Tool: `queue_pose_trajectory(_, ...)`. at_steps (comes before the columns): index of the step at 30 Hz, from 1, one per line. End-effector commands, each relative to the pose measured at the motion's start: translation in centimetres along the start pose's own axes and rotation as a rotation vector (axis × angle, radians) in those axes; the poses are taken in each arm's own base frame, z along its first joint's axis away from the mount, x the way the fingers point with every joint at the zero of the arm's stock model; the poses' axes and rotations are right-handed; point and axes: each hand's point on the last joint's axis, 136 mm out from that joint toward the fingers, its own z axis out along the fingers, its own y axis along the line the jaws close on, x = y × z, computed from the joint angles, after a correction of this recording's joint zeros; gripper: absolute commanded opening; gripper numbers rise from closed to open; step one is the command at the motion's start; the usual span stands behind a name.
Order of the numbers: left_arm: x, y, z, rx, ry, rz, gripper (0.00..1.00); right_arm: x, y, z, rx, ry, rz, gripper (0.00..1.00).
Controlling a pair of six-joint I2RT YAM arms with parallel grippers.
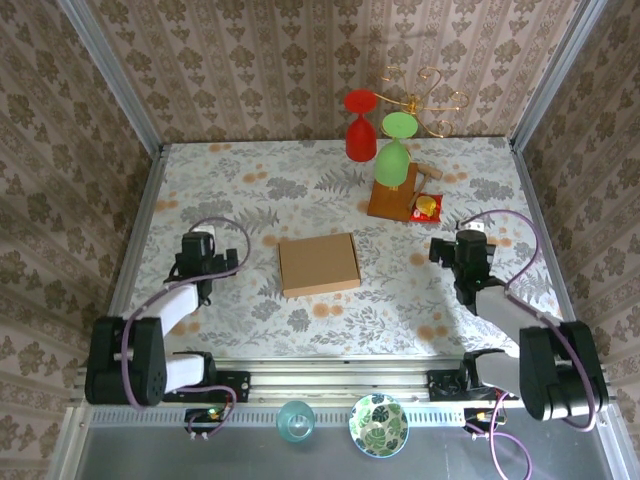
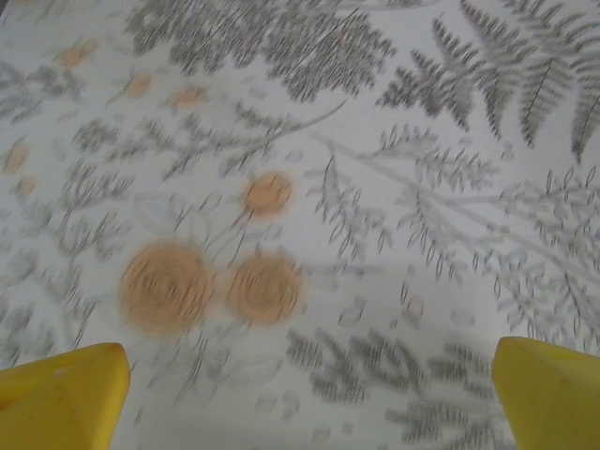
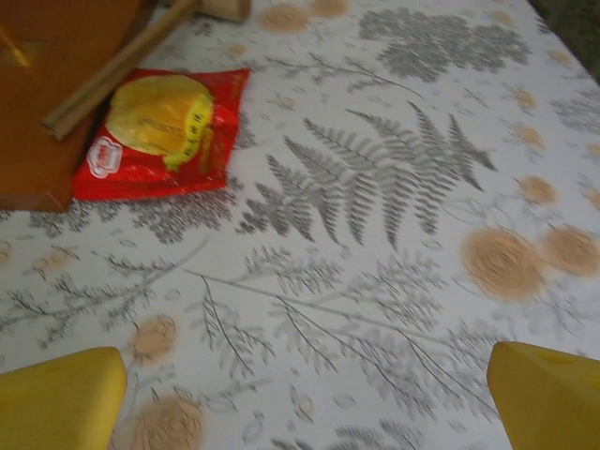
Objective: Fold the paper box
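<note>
The paper box [image 1: 319, 264] lies shut and flat as a tan cardboard rectangle in the middle of the table, tilted slightly. My left gripper [image 1: 200, 243] rests well to its left, open, its yellow fingertips [image 2: 66, 394] spread wide over bare patterned cloth. My right gripper [image 1: 470, 240] sits well to the box's right, also open, with yellow fingertips [image 3: 61, 403] far apart and nothing between them. Neither gripper touches the box.
A gold wire rack [image 1: 395, 198] with a red glass [image 1: 360, 130] and a green glass [image 1: 394, 155] stands at the back right. A red and yellow snack packet [image 3: 164, 131] lies beside it. A glass cup [image 1: 296, 421] and a patterned bowl [image 1: 378, 425] sit below the table's front rail.
</note>
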Motion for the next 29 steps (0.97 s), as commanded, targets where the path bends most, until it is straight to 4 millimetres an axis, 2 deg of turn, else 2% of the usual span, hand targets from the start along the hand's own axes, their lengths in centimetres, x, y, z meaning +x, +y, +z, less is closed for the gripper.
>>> queue_pose_trajectory(1,-7.0,-0.4,0.1,0.032,-0.284,0.01,1.0,-5.1,2.1,0.7,-0.106,-0.199,0.011,1.0)
queue_pose_trajectory(4,-8.4,-0.1,1.0,0.042,-0.324,0.043,1.0,-6.1,2.7,1.5,-0.138,-0.248,-0.007,1.0)
queue_pose_trajectory(6,-8.6,0.1,1.2,0.033,-0.389,0.053,1.0,-5.0,2.6,2.7,-0.158,-0.227,0.007,1.0)
queue_pose_trajectory(8,-6.9,0.6,1.5,0.005,-0.44,0.025,1.0,-3.7,2.5,3.2,-0.165,-0.237,0.018,1.0)
queue_pose_trajectory(9,-6.9,1.1,0.9,-0.017,-0.511,0.017,1.0,-4.1,2.4,3.1,-0.16,-0.278,0.025,1.0)
queue_pose_trajectory(11,-6.2,1.8,0.4,-0.017,-0.5,-0.031,1.0,-3.9,2.0,3.4,-0.13,-0.235,0.033,1.0)
queue_pose_trajectory(14,-6.7,2.3,1.3,-0.031,-0.467,-0.046,1.0,-3.9,2.2,3.7,-0.108,-0.221,0.014,1.0)
queue_pose_trajectory(17,-7.1,1.7,2.2,-0.015,-0.418,-0.021,1.0,-4.0,2.4,3.7,-0.104,-0.223,0.002,1.0)
queue_pose_trajectory(26,-7.1,1.8,2.1,-0.015,-0.425,-0.02,1.0,-4.0,2.5,3.7,-0.099,-0.224,-0.005,1.0)
queue_pose_trajectory(29,-7.0,2.0,1.7,-0.028,-0.444,-0.031,1.0,-3.9,2.2,3.1,-0.067,-0.259,-0.002,1.0)
